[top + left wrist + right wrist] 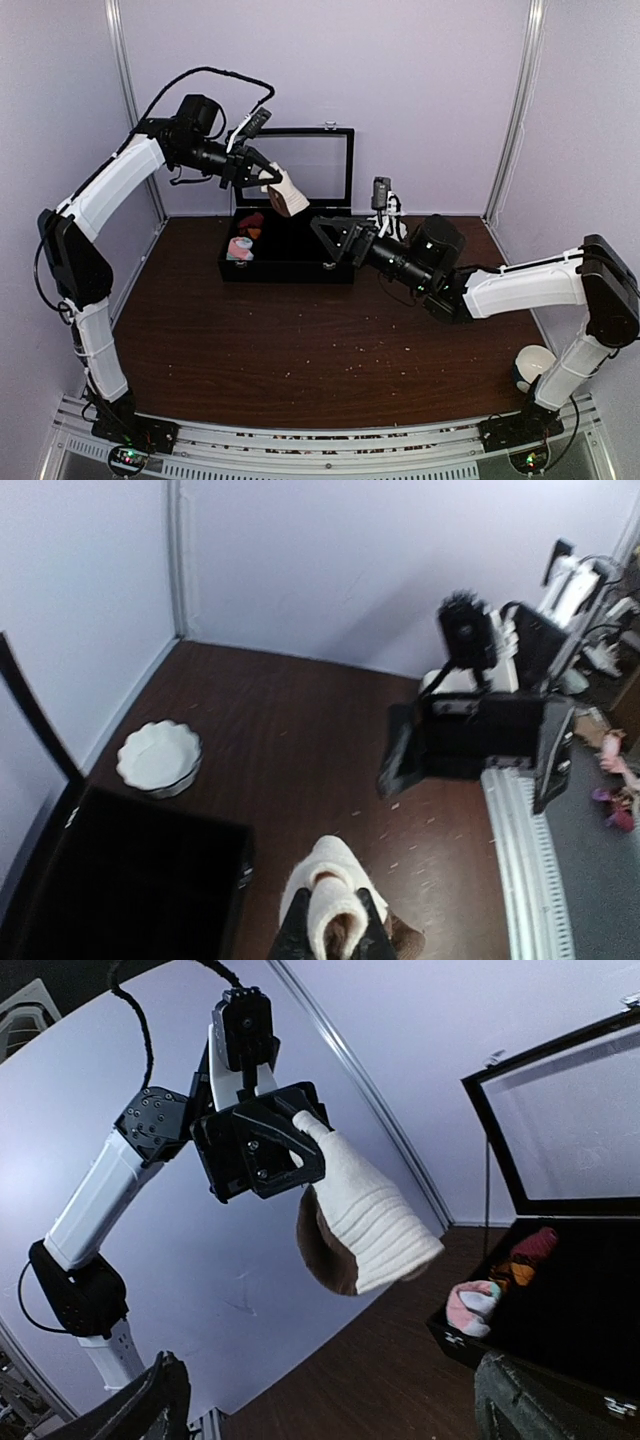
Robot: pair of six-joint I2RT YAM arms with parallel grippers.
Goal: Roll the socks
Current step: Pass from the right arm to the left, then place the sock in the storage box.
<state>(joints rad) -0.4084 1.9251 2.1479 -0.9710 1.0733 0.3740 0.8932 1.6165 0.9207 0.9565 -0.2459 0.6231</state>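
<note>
Two socks, where: we see the cream sock (291, 198) pinched in the left gripper (272, 181), raised in the air over the back of the open black case (290, 268); the pink sock (240, 248) lies inside that case, at its left end.
Cream sock, axis: from above, its long axis runs from the jaws down and to the right, towards the right gripper (325, 240). In the right wrist view it slants away from the fingers, its rounded end lowest and pointing at the case.
Cream sock, look: ribbed cream fabric, bunched into a short thick lump, with a dark brown patch along its underside. In the left wrist view a cream fold loops up between the fingers and brown cloth shows below.
Pink sock, look: a compact roll, pink with mint and white showing at one end.
Left fingers: pressed together on the narrow end of the cream sock.
Right fingers: spread wide, gripping nothing, just in front of the case's right half and apart from the sock.
Counts: we count two arms, two grippers, one cream sock, one pink sock, one red and orange bundle (254, 224) in the case behind the pink sock, one case with its lid (300, 132) upright, one white bowl (533, 365) on the table (300, 340) just right of the case.
</note>
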